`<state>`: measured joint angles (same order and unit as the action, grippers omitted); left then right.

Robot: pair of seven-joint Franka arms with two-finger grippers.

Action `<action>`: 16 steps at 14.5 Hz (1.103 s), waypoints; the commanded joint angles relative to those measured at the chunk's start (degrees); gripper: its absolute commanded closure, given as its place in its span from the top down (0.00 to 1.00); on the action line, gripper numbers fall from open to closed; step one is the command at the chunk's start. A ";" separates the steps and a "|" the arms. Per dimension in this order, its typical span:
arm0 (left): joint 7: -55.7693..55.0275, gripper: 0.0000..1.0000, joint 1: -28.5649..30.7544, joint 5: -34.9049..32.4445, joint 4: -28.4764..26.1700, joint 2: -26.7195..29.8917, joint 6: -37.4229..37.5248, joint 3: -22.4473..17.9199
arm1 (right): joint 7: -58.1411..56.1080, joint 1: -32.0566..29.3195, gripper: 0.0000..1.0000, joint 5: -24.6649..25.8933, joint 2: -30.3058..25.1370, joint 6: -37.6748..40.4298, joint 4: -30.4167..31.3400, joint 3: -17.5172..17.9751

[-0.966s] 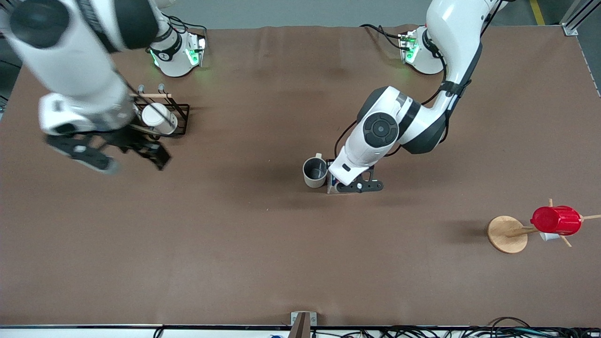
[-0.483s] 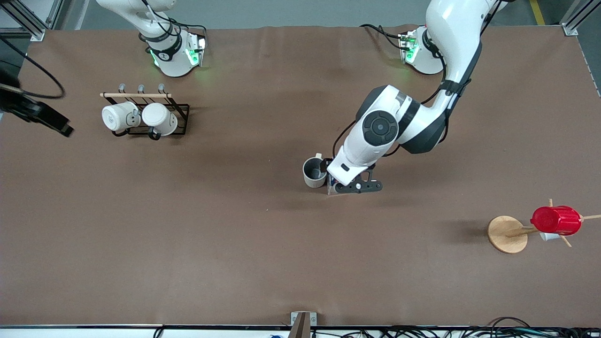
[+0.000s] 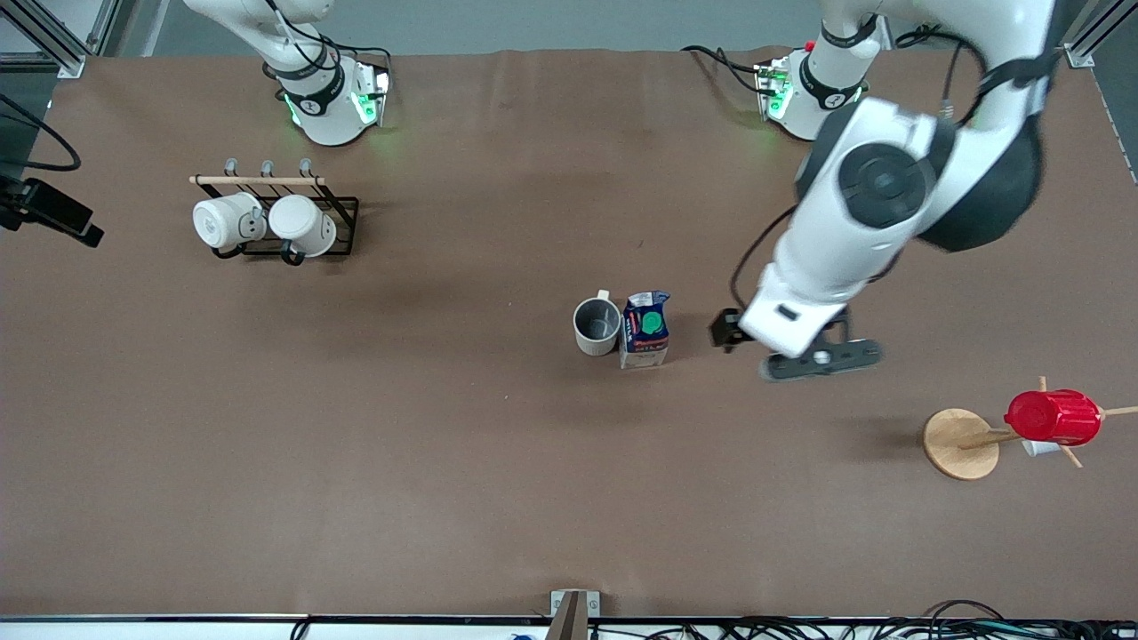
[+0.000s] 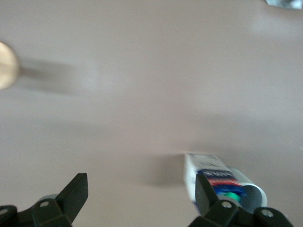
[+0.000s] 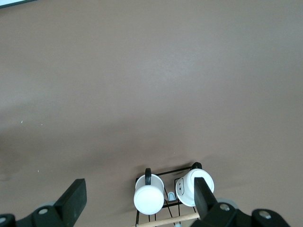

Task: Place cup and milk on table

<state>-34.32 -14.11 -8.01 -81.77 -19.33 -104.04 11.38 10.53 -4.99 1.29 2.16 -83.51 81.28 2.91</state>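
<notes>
The pale grey-beige cup (image 3: 596, 325) with a dark inside stands upright near the middle of the brown table (image 3: 427, 462). The milk (image 3: 645, 331), a blue and white carton with a green cap, stands upright right beside it, toward the left arm's end. My left gripper (image 3: 800, 354) is up over bare table, apart from the milk, toward the left arm's end. In the left wrist view it (image 4: 141, 195) is open and empty, with the milk (image 4: 218, 176) by one fingertip. My right gripper (image 5: 140, 196) is open and empty, high above the mug rack; its dark hand (image 3: 52, 213) shows at the table's edge.
A black wire rack (image 3: 342, 213) with two white mugs (image 3: 262, 222) stands near the right arm's base; it also shows in the right wrist view (image 5: 165, 196). A wooden mug tree (image 3: 960, 443) holding a red ribbed cup (image 3: 1053, 416) stands toward the left arm's end.
My left gripper has let go of the milk, risen and moved away toward the left arm's end. The right arm has swung from over the rack out to the table's edge.
</notes>
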 commanded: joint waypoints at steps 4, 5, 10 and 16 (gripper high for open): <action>11.46 1.00 8.29 -0.96 -1.02 7.98 6.12 0.40 | -0.86 -0.02 1.00 -1.02 -0.93 -0.34 1.16 0.43; 13.38 1.00 9.26 -0.70 -1.02 8.95 6.48 0.48 | -1.12 -0.02 1.00 -1.02 -0.93 -0.08 1.07 0.43; 21.04 1.00 12.35 0.26 -1.29 13.26 10.34 0.57 | -6.31 -0.02 1.00 -0.85 -0.93 0.01 0.98 0.26; 27.98 1.00 14.39 5.89 -6.80 19.31 12.54 -2.75 | -6.05 -0.11 1.00 -0.85 -0.93 0.10 0.98 0.08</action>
<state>-8.48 1.39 -3.49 -83.49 -4.64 -91.55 10.74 5.13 -4.83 1.24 2.16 -83.44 81.37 3.11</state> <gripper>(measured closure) 0.000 0.000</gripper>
